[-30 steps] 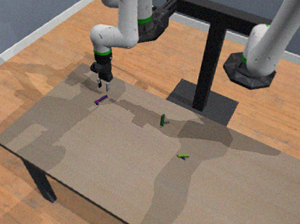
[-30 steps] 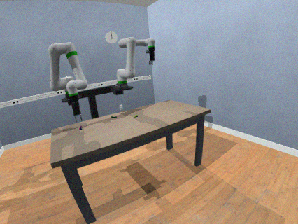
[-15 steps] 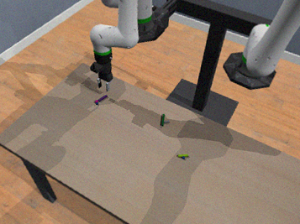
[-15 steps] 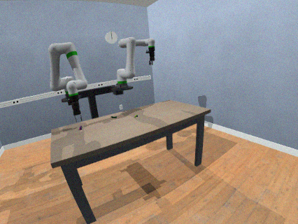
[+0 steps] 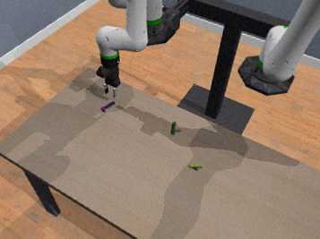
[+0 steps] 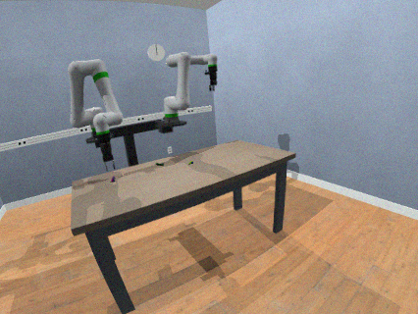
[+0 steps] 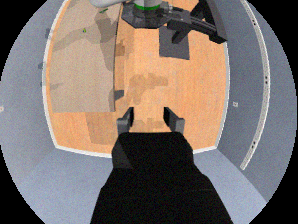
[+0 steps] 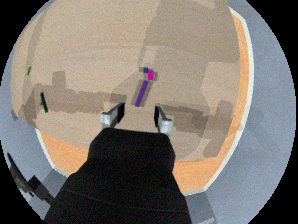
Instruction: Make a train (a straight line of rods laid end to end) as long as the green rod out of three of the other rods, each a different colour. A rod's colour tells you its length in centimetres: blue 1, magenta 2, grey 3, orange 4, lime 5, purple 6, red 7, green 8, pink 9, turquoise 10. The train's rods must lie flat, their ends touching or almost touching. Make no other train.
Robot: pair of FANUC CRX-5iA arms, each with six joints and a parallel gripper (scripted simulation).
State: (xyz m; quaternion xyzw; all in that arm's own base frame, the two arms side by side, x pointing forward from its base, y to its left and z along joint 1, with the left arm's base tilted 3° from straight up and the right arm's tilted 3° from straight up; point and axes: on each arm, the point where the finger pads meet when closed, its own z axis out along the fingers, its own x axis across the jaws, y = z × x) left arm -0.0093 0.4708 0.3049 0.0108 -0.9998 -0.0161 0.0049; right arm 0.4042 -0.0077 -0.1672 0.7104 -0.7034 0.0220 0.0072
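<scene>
The purple rod lies flat; the magenta rod lies at its far end, roughly in line, almost touching. The small blue rod sits beside the magenta rod's far end, off the line. My right gripper is open and empty above the table, near the purple rod. The green rod has a greyish rod at its side. The lime rod has a small dark bluish piece beside it. My left gripper is open and empty, high up.
The table carries the rods in three groups; purple and magenta are near one short end. The black stand stands behind its long edge. The left gripper hangs away from the table, over the floor in its wrist view.
</scene>
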